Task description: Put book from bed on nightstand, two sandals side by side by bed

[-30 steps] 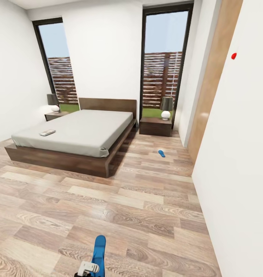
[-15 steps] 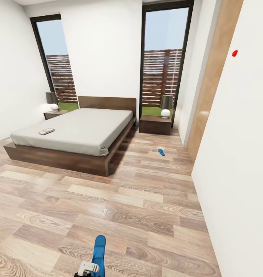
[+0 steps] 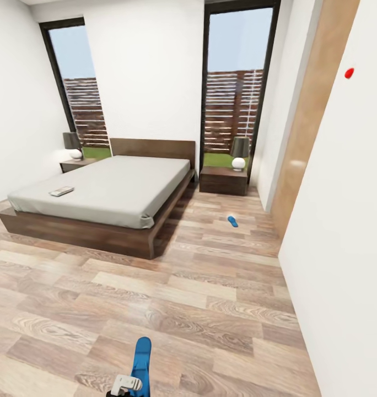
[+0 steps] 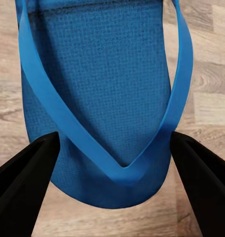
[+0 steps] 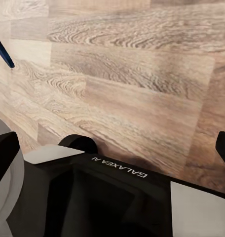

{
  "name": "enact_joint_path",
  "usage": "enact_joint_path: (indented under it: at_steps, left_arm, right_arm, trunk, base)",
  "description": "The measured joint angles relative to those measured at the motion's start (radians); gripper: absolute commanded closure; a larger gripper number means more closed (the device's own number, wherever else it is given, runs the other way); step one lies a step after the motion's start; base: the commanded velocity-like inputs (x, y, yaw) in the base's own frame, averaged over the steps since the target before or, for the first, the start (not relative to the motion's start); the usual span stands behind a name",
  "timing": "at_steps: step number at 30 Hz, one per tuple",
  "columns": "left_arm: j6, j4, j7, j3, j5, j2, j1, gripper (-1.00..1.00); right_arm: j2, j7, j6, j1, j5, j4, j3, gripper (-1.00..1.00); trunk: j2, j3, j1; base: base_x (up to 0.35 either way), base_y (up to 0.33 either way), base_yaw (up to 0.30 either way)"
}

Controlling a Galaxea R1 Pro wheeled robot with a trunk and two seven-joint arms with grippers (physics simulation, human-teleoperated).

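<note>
The book [image 3: 62, 191] lies on the bed [image 3: 117, 190], near the mattress's left edge at middle left of the head view, so that part of the task is not yet done. Neither nightstand carries it: one nightstand [image 3: 223, 180] stands right of the headboard just above the frame's centre with a lamp on top, the other [image 3: 75, 164] at the bed's far left corner, also with a lamp. Of the two sandals, one [image 3: 140, 361] is at the bottom centre of the head view, held out ahead of the robot by the left claw [image 3: 125, 384]; in the left wrist view its blue sole [image 4: 100, 98] and thong straps fill the middle, with the claw's dark fingers [image 4: 23, 182] on either side of its toe end, which I judge to be clamped on it. The second sandal [image 3: 232, 221] rests on the plank floor right of centre, apart from the bed's right side and in front of the right nightstand. The right claw's fingers are barely visible at the edges of the right wrist view, so I cannot tell their state. By my reading, one sandal is in carriage, while its placing, the pairing and the book all remain.
</note>
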Motion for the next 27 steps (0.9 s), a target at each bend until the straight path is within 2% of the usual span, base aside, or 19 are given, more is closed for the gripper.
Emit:
enact_joint_path:
  at_steps: [12, 27]
  left_arm:
    - [0.0, 0.0, 0.0, 0.0, 0.0, 0.0, 0.0, 1.0]
    - [0.0, 0.0, 0.0, -0.001, 0.0, 0.0, 0.0, 1.0]
  right_arm:
    - [0.0, 0.0, 0.0, 0.0, 0.0, 0.0, 0.0, -1.0]
    - [0.001, 0.0, 0.0, 0.0, 0.001, 0.0, 0.0, -1.0]
  trunk:
    - [0.0, 0.0, 0.0]
    - [0.0, 0.0, 0.0]
  base:
    - [0.313, 0.014, 0.0]
    - [0.313, 0.104, 0.0]
